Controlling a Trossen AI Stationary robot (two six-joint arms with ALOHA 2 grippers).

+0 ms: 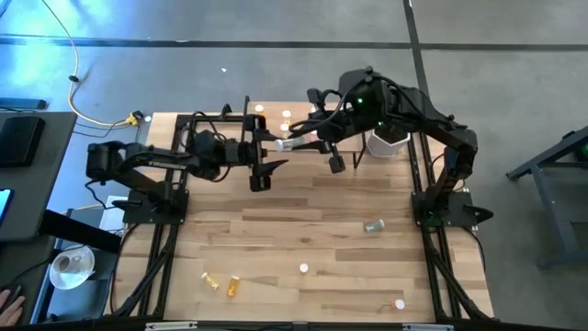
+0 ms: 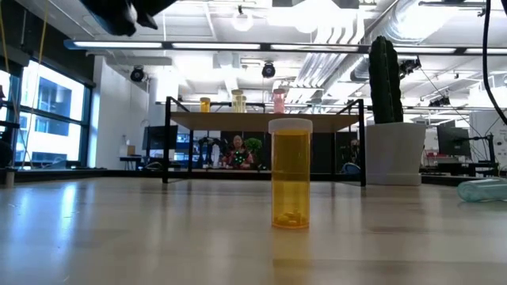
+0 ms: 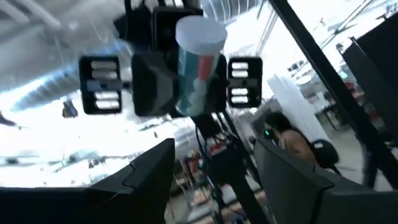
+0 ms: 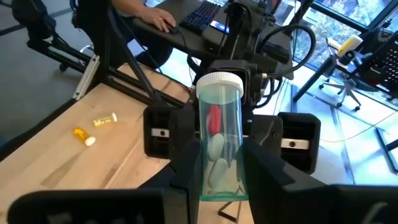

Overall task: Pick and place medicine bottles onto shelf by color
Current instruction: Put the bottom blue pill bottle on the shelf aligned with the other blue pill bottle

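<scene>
**Visitor:** Jaws first: how do they stand?

**Guide:** The right gripper (image 4: 221, 182) pinches a green bottle (image 4: 219, 140) in the air near the shelf (image 2: 261, 119). The left gripper (image 3: 214, 180) is half open, facing the bottle.

**Visitor:** And what is good practice here?

**Guide:** Probably for the left to centre on the bottle's bare body and close firmly before the right lets go.

No readable text, label, brand, number or sign in any view; the green bottle (image 4: 221, 146) clamped in the right pincer (image 4: 219, 180) is clear-walled, no label or print showing; the orange bottle (image 2: 290, 172) standing on the worktop (image 2: 119, 237) carries no legible marking; pale strips on the left pincer (image 4: 292, 144) housing facing the right pincer are too blurred to read; the screens in the room behind give no letters.
</scene>
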